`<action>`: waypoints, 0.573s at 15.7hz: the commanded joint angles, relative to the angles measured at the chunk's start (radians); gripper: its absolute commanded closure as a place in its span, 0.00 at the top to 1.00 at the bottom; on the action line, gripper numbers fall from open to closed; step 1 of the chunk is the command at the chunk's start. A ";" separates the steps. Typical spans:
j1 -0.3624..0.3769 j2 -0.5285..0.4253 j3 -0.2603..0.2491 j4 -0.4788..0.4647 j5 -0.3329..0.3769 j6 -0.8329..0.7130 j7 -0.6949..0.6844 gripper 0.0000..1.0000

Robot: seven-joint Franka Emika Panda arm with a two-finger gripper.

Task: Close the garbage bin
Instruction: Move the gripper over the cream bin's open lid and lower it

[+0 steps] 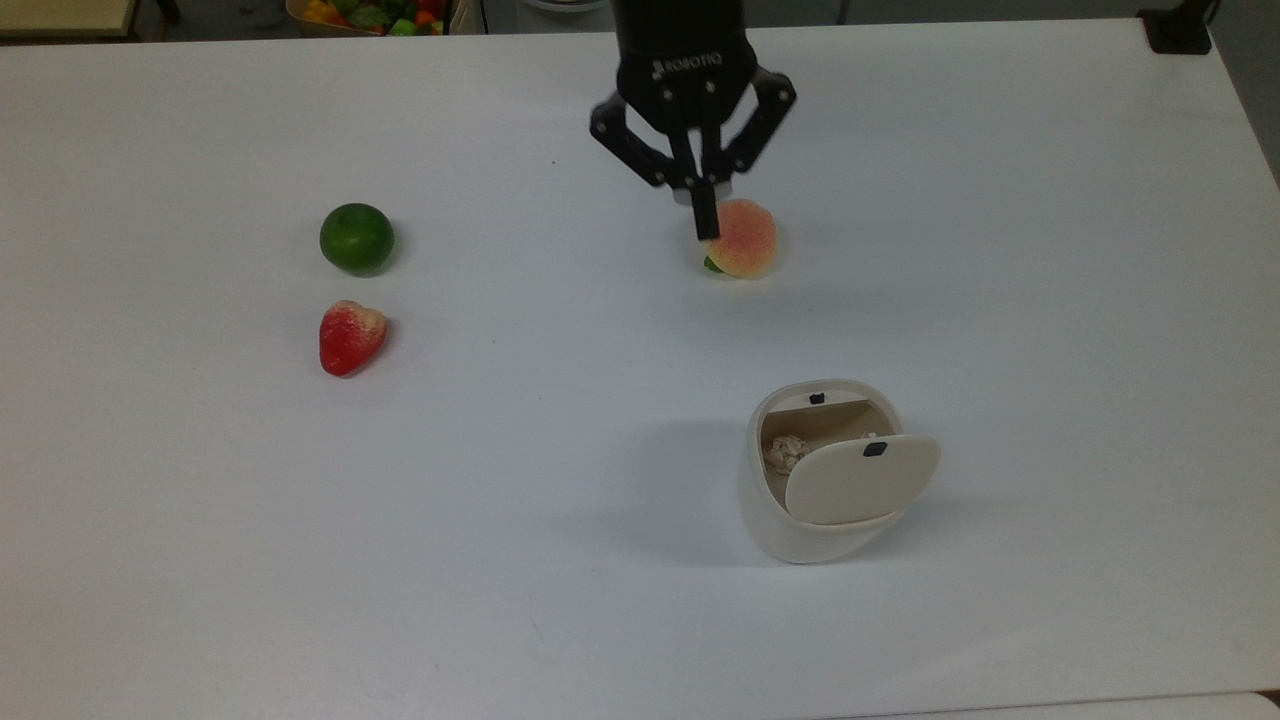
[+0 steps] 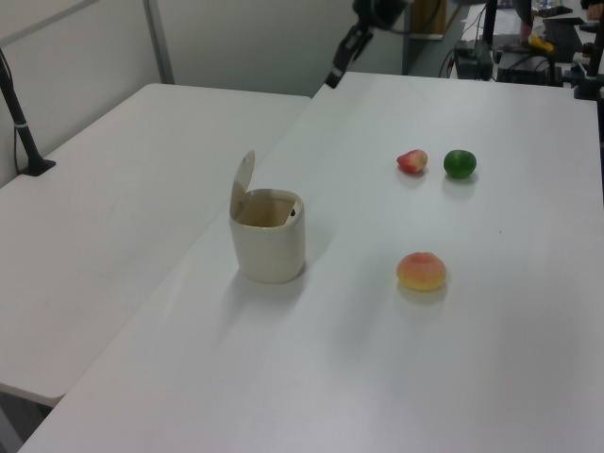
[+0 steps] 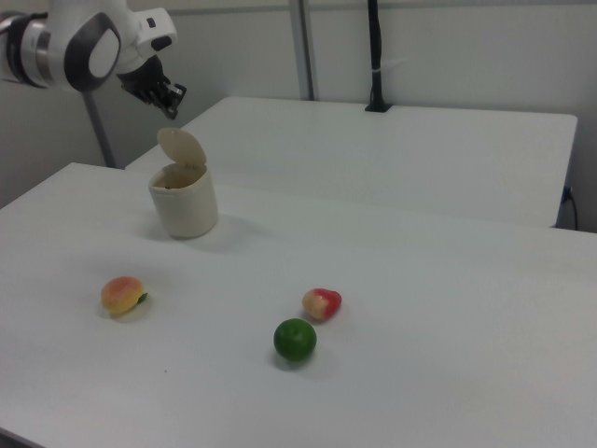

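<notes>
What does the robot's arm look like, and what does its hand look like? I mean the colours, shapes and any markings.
The arm has rounded white shells with dark grey joint sections. The hand is black: a boxy body with white lettering on it, angled linkage bars with small pale screws spreading to both sides, and narrow black fingers below a small pale round part.
</notes>
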 commanded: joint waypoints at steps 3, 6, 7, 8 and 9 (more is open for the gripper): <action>0.058 0.131 -0.009 0.048 -0.001 0.274 0.078 0.00; 0.076 0.187 -0.010 0.056 -0.002 0.407 0.101 0.00; 0.081 0.206 -0.012 0.056 -0.001 0.452 0.101 0.00; 0.083 0.224 -0.010 0.070 -0.001 0.490 0.101 0.00; 0.083 0.246 -0.010 0.085 -0.001 0.509 0.104 0.00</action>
